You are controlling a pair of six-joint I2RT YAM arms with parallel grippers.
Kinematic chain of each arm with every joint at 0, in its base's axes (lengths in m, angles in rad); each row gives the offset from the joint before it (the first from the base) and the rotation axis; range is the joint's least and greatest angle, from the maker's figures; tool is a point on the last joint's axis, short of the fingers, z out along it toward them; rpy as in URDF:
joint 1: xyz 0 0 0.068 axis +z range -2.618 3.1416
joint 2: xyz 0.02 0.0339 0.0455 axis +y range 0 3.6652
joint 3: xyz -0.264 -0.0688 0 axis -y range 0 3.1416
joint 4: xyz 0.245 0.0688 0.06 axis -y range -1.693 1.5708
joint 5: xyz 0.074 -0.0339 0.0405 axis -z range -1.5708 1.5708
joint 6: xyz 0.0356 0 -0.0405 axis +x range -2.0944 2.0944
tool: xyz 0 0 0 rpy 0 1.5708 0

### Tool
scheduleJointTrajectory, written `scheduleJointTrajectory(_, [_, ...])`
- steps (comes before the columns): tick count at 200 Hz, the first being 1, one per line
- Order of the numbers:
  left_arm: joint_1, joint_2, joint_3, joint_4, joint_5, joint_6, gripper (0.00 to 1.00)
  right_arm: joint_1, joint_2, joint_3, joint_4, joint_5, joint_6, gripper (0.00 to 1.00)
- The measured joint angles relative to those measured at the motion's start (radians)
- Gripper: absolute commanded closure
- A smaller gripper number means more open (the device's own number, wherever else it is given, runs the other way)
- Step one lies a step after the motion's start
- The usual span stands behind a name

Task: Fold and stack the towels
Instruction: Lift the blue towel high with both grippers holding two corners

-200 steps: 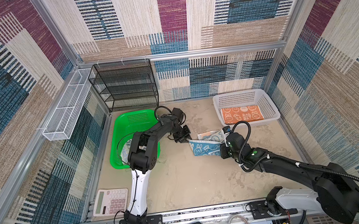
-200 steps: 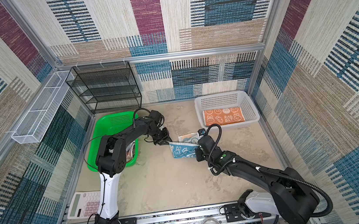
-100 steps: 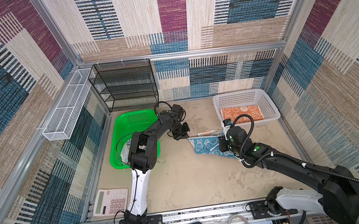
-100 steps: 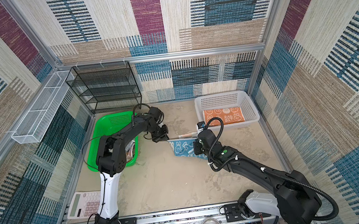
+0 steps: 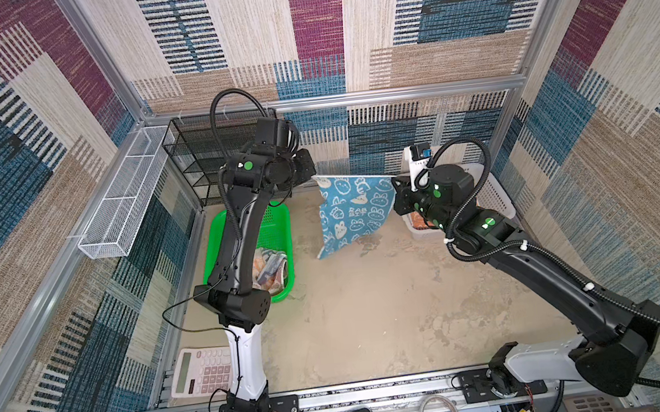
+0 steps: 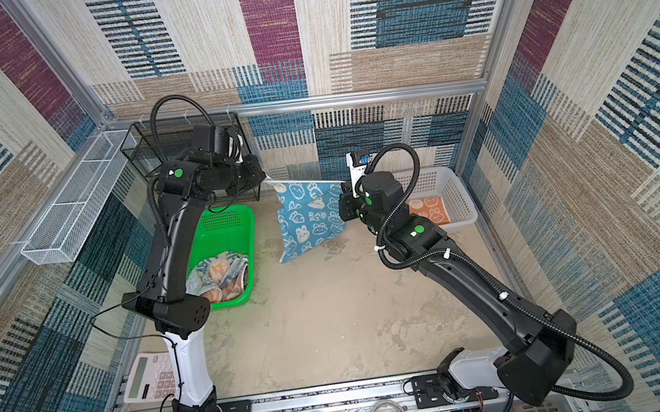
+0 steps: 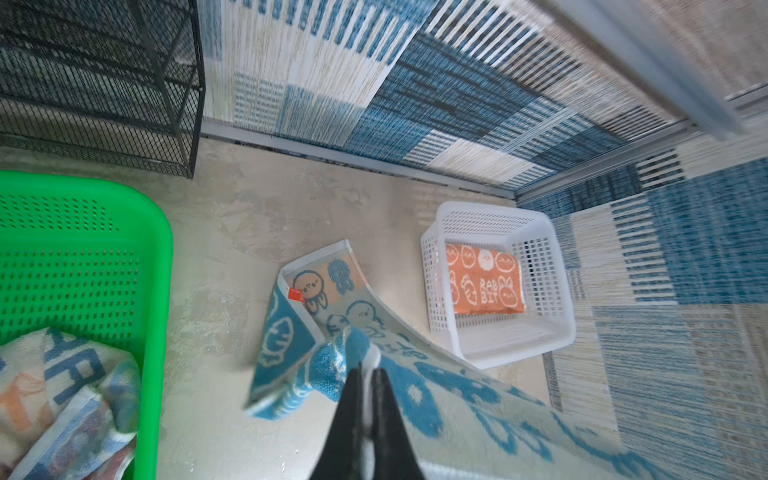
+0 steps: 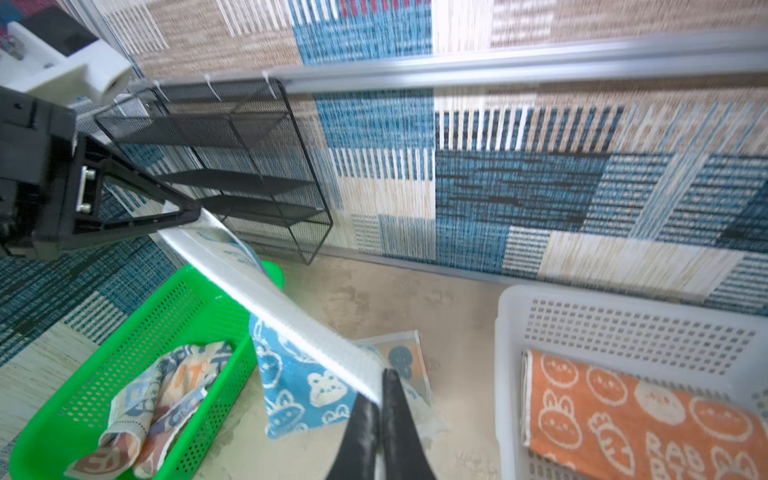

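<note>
The blue towel [image 5: 352, 217] [image 6: 308, 217] hangs in the air, its white-hemmed top edge pulled taut between my two grippers and its low corner near the table. My left gripper [image 5: 312, 175] [image 7: 365, 370] is shut on one top corner. My right gripper [image 5: 396, 180] [image 8: 380, 378] is shut on the other. The orange towel [image 6: 431, 209] [image 8: 623, 411] lies folded in the white basket [image 6: 438, 179]. The whitish towel [image 6: 219, 277] [image 7: 62, 399] sits crumpled in the green basket [image 6: 226, 226].
A black wire shelf [image 5: 198, 162] stands at the back left, just behind my left gripper. A white wire tray [image 5: 123, 203] hangs on the left wall. A calculator [image 5: 203, 370] lies at the front left. Bare beige tabletop [image 5: 373, 315] spreads below the hanging towel.
Both grippers rose from the table and moved apart, lifting the blue towel and stretching its top edge. The left gripper closed on its corner.
</note>
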Motion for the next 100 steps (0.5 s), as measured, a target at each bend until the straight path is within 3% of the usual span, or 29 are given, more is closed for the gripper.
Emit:
scheduleJointTrajectory(56, [-0.028, -0.248, -0.129, -0.034, 0.011, 0.004, 1.00, 0.002, -0.128, 0.026, -0.077, -0.117, -0.063, 1.00])
scheduleJointTrajectory(100, [-0.139, -0.471, -0.285, -0.028, -0.018, -0.002, 1.00, 0.004, -0.309, -0.061, -0.087, -0.261, -0.066, 1.00])
